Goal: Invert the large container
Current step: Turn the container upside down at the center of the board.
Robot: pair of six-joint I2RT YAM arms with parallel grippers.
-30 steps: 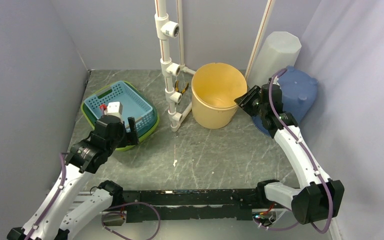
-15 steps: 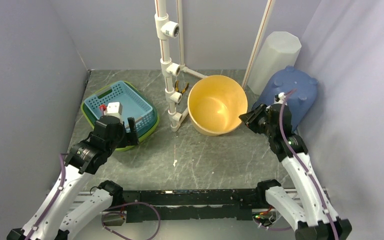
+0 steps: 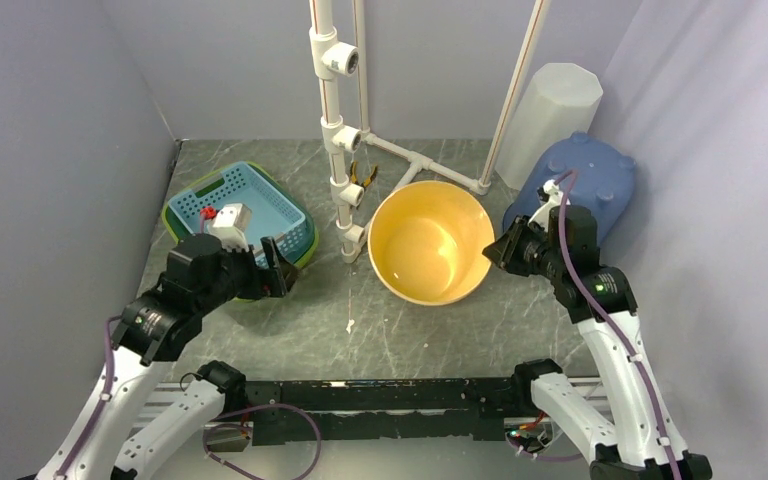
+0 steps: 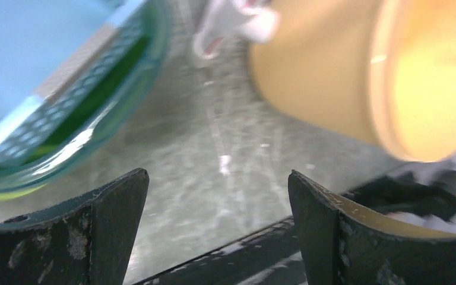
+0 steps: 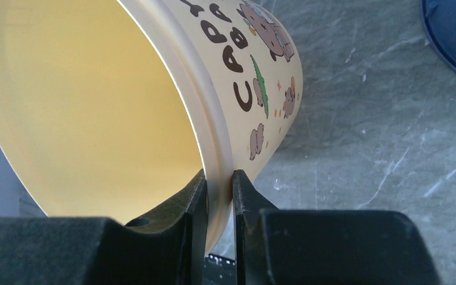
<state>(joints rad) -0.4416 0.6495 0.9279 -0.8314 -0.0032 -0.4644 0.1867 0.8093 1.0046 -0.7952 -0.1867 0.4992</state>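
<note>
One round, smooth yellow plastic large container [image 3: 428, 245], tipped over on grey marbled worktop [image 3: 410, 330], just right of one white pipe stand [image 3: 338, 130]. Thin rim clamped by right pincer [image 5: 218, 178]. Left pincer [image 4: 217, 184], left of stand, jaws wide apart. One blue mesh basket [image 3: 250, 195] left of stand. One blue tub [image 3: 585, 175] far right of stand.

At left a basket [image 3: 265, 205], container [image 3: 428, 243] at centre, pipe stand [image 3: 340, 135] between them, bin [image 3: 595, 180] behind right.

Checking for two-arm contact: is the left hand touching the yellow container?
No, the left hand sits open beside the blue basket, clearly apart from the tilted yellow container.
</note>
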